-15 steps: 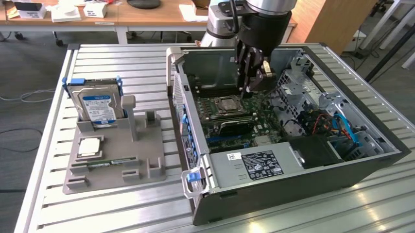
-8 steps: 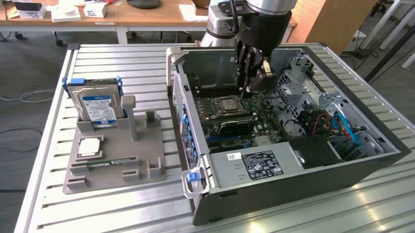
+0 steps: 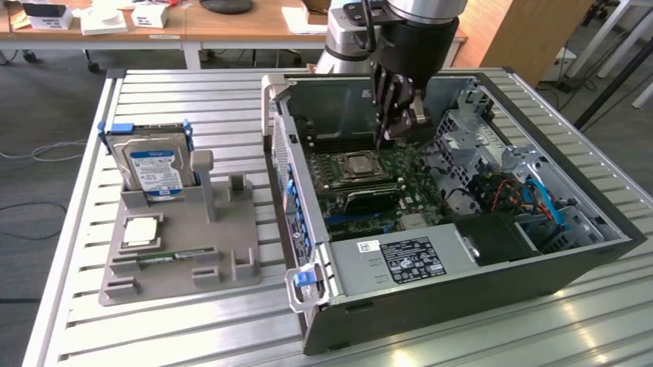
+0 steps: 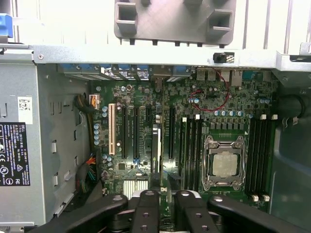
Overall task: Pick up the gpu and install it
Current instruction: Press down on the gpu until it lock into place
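The gpu [image 4: 156, 145] appears edge-on in the wrist view as a slim dark blade, standing on the motherboard beyond my fingers. It sits in an expansion slot on the board. My gripper [image 4: 163, 196] is partly open and empty, clear of the card. In the exterior view my gripper [image 3: 396, 115] hangs inside the open computer case [image 3: 429, 313], over the far part of the motherboard [image 3: 372, 191], with the dark card [image 3: 387, 107] seated in the board, nearer the viewer than the processor socket.
A grey parts holder [image 3: 173, 252] sits on the exterior view's left, carrying a silver hard drive with a blue label [image 3: 153, 164], a processor [image 3: 141, 231] and a green memory stick [image 3: 168, 260]. Inside the case are the power supply [image 3: 408, 260], processor socket [image 4: 224, 162] and drive cage [image 3: 479, 145].
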{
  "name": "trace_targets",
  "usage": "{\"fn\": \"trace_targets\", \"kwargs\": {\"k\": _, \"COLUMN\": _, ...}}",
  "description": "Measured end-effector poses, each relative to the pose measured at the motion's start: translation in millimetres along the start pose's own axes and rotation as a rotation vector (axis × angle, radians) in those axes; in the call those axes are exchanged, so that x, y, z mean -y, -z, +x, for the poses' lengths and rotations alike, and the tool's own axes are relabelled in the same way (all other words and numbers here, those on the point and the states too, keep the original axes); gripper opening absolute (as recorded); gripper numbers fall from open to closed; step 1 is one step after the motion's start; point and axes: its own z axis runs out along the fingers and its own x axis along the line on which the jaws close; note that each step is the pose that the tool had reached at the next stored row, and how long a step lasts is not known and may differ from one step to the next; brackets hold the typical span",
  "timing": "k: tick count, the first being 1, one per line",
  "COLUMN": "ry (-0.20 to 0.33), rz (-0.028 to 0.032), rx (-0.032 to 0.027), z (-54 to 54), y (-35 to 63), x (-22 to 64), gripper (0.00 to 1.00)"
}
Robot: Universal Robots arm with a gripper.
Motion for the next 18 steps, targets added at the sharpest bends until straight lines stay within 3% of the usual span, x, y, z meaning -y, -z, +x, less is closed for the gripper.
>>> {"fn": "trace_targets", "kwargs": {"k": 1, "ry": 0.000, "rz": 0.0000, "rx": 0.0001, "z": 0.0, "y": 0.0, "x": 0.0, "gripper": 0.21}}
{"fn": "trace_targets", "kwargs": {"k": 3, "ry": 0.000, "rz": 0.0000, "rx": 0.0001, "z": 0.0, "y": 0.0, "x": 0.0, "gripper": 0.11}}
{"fn": "trace_targets", "kwargs": {"k": 12, "ry": 0.000, "rz": 0.0000, "rx": -0.0001, "z": 0.0, "y": 0.1, "x": -0.5, "gripper": 0.11}}
{"fn": "trace_targets", "kwargs": {"k": 18, "ry": -0.003, "rz": 0.0001, "rx": -0.0001, "z": -0.1, "y": -1.4, "x": -18.9, "gripper": 0.11}}
